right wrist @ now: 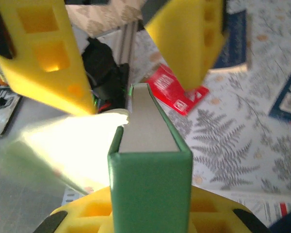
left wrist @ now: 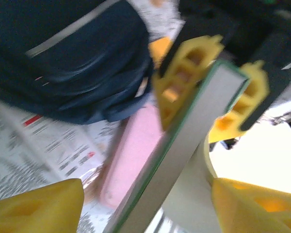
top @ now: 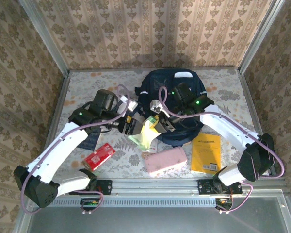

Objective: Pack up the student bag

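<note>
Though under way, nowhere near finished, judging by what lies loose. Nearest the arm bases, spread on the fern-print table cover (top: 131, 167): flat red packet (top: 99, 156), pink oblong soft pencil case (top: 165, 160), thin yellow paperback book (top: 207, 153). All outside the bag, so presumably yet to be packed.

Just beyond those, held up off the table: thick green-covered book (right wrist: 150, 189), with white page edges glaring in the light. Clamped at one end by the right gripper (left wrist: 216, 90), yellow fingers pressed against both covers. Straddled at the other end by the left gripper (right wrist: 136, 87), jaws spread wide and clear of the covers, gripping nothing.

Farthest back, toward the rear of the table: large dark navy fabric student bag (top: 177, 87) with a pale stripe, directly behind both grippers and close to them. Near edge just behind the held book; touching or not, impossible to tell. Contents and opening not made out from above. Probably next: handing the green book over to the left gripper.
</note>
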{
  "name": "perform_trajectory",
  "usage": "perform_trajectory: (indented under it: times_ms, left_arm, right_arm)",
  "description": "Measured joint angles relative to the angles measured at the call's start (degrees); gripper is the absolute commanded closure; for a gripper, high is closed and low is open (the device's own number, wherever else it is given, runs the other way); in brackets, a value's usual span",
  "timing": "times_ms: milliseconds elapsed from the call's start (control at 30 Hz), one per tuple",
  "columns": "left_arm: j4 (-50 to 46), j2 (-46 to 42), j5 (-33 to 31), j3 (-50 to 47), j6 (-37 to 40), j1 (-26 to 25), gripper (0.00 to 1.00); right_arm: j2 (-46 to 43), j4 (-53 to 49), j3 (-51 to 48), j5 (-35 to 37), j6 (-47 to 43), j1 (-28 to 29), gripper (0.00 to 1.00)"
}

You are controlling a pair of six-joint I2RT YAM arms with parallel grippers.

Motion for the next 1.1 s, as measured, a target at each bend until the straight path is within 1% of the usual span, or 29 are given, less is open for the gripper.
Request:
perform_trajectory:
  times_ms: [67, 167, 233, 367, 500, 600, 733, 833, 900, 1000, 1033, 1100]
  left_arm:
    - [0.07, 0.15, 2.75, 0.98, 1.84, -0.37, 0.29]
    - [-0.02, 0.13, 4.85, 1.31, 4.11, -0.44, 0.3]
    - [-0.37, 0.09, 5.29, 1.31, 5.66, -0.42, 0.31]
    - [-0.81, -0.76, 5.25, 1.31, 7.34, 0.72, 0.36]
    - [-0.35, -1.9, 5.97, 1.44, 7.69, 1.73, 0.35]
    - [0.2, -1.6, 7.67, 1.92, 7.67, 1.68, 0.33]
    - [0.55, 0.2, 9.62, 2.58, 7.85, 0.46, 0.33]
    - [0.35, 1.81, 9.81, 2.86, 8.37, -0.96, 0.34]
    - [0.09, 2.78, 9.77, 2.97, 8.96, -1.88, 0.38]
    - [-0.68, 3.43, 9.73, 2.99, 9.92, -2.56, 0.53]
    - [-0.85, 3.48, 9.7, 2.99, 10.32, -2.71, 0.57]
    - [-1.01, 3.48, 9.62, 2.99, 10.38, -2.86, 0.7]
  right_arm:
    - [-0.22, -0.09, 0.28, -1.73, -1.92, 0.44, 1.0]
    - [-0.66, -0.22, 0.07, -3.26, -3.65, 0.63, 1.0]
    - [-1.09, -0.2, -0.28, -3.67, -4.24, 0.68, 1.0]
    - [-2.16, 0.07, -1.38, -3.82, -4.59, 0.87, 1.0]
    - [-2.54, 0.28, -2.1, -4.0, -4.57, 1.73, 1.0]
    - [-2.54, 0.31, -2.1, -4.0, -4.61, 2.34, 1.0]
    - [-2.54, 0.28, -2.1, -4.0, -4.76, 2.78, 1.0]
    - [-2.54, 0.28, -2.1, -4.0, -4.76, 2.78, 1.0]
    - [-2.54, 0.28, -2.1, -4.0, -4.76, 2.78, 1.0]
    - [-2.54, 0.28, -2.1, -4.0, -4.76, 2.78, 1.0]
    - [-2.54, 0.28, -2.1, -4.0, -4.76, 2.78, 1.0]
    - [-2.54, 0.31, -2.1, -3.98, -4.72, 2.78, 1.0]
